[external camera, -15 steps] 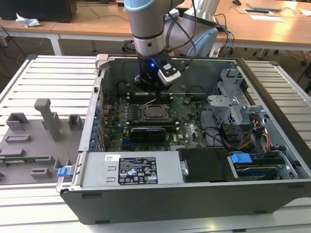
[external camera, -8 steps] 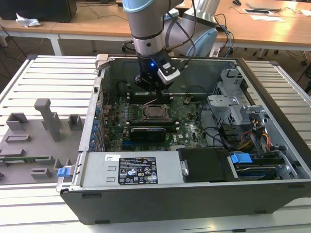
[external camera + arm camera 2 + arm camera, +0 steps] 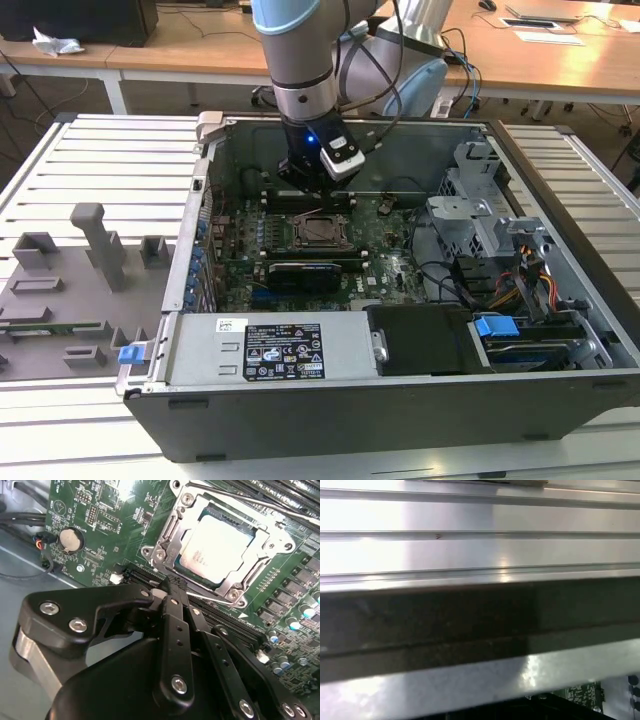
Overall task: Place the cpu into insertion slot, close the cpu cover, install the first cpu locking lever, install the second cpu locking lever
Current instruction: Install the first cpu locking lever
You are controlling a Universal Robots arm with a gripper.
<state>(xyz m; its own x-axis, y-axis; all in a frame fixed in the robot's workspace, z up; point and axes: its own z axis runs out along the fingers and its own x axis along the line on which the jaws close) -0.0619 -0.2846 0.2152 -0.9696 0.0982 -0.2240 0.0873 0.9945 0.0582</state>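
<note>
In the second wrist view my gripper (image 3: 168, 587) is pinched fully together on nothing, tips hanging just beside the insertion slot (image 3: 231, 595), I judge because the cpu (image 3: 217, 550) already lies seated there, flat under the lowered cpu cover (image 3: 170, 530).

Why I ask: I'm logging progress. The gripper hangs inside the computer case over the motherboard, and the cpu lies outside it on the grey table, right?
No. The cpu is not on the table: the second wrist view shows it seated in the insertion slot. The gripper does hang inside the computer case, over the motherboard.
</note>
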